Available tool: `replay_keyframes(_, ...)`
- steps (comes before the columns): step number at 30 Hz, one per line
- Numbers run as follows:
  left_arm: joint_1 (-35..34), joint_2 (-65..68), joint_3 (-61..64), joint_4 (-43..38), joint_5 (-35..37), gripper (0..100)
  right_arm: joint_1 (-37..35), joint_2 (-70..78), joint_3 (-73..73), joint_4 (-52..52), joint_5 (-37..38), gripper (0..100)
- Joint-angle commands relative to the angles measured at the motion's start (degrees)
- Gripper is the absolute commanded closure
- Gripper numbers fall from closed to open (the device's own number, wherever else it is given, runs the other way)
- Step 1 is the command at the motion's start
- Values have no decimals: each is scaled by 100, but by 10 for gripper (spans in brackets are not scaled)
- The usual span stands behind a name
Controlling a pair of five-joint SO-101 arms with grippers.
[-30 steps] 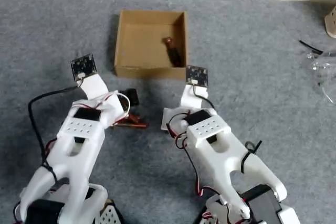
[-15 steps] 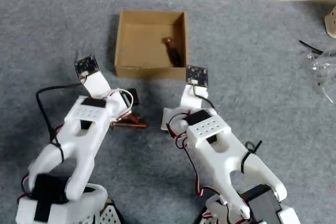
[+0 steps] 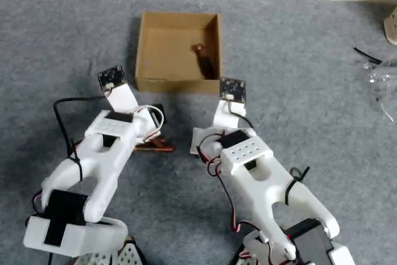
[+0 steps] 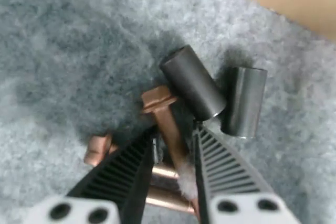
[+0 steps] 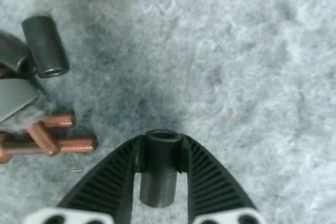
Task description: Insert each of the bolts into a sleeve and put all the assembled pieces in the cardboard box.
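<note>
One copper bolt (image 4: 159,100) lies with its shaft between the open jaws of the left gripper (image 4: 175,134). Its head is just beside the end of a dark sleeve (image 4: 193,88), which lies on the grey carpet (image 4: 63,35) next to a second sleeve (image 4: 243,100). More bolts (image 4: 97,149) lie under the jaws. All of this is near the front wall of the cardboard box (image 3: 177,84), on the arms' side. The right gripper (image 5: 161,141) is closed around a third sleeve (image 5: 157,177), also before the box, near its right front corner. Inside the box, against its right wall, lies one assembled piece (image 3: 205,60).
</note>
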Motion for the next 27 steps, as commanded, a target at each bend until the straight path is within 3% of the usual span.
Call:
replay_keyframes(1,127,-4,-198,202,132,889,127,-295,-110,40,88,994)
replay_keyframes(13,84,-22,-198,229,325,998,127,-295,-110,40,88,994)
replay_keyframes(20,75,-92,-198,237,308,995,136,-295,-110,40,88,994)
replay_keyframes(27,66,-1358,-66,870,-264,995,136,-338,-92,40,88,994)
